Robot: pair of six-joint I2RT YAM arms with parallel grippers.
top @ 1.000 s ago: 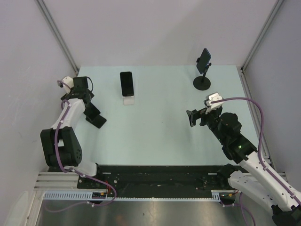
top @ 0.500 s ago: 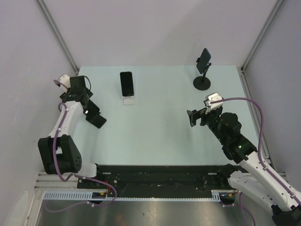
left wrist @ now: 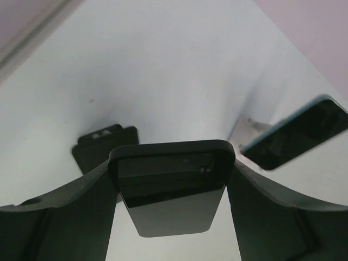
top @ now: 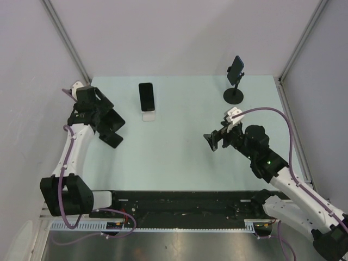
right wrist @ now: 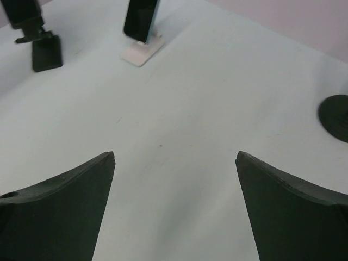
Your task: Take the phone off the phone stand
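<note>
My left gripper [top: 110, 122] is shut on a black phone [top: 115, 120] and holds it just above the small black phone stand [top: 113, 140] at the table's left. In the left wrist view the phone [left wrist: 171, 187] sits clamped between both fingers, with the empty stand [left wrist: 102, 150] behind and below it on the table. My right gripper [top: 213, 140] is open and empty over the middle right of the table; in the right wrist view [right wrist: 175, 155] only bare table lies between its jaws.
A second phone [top: 146, 97] leans on a white stand [top: 148, 115] at the back centre; it also shows in the left wrist view [left wrist: 296, 133]. A third phone [top: 235, 69] is clamped on a black pole stand with a round base [top: 234, 97] at the back right.
My left arm swung up and right above the black stand and now holds its phone. My right arm moved left, toward the table's middle.
</note>
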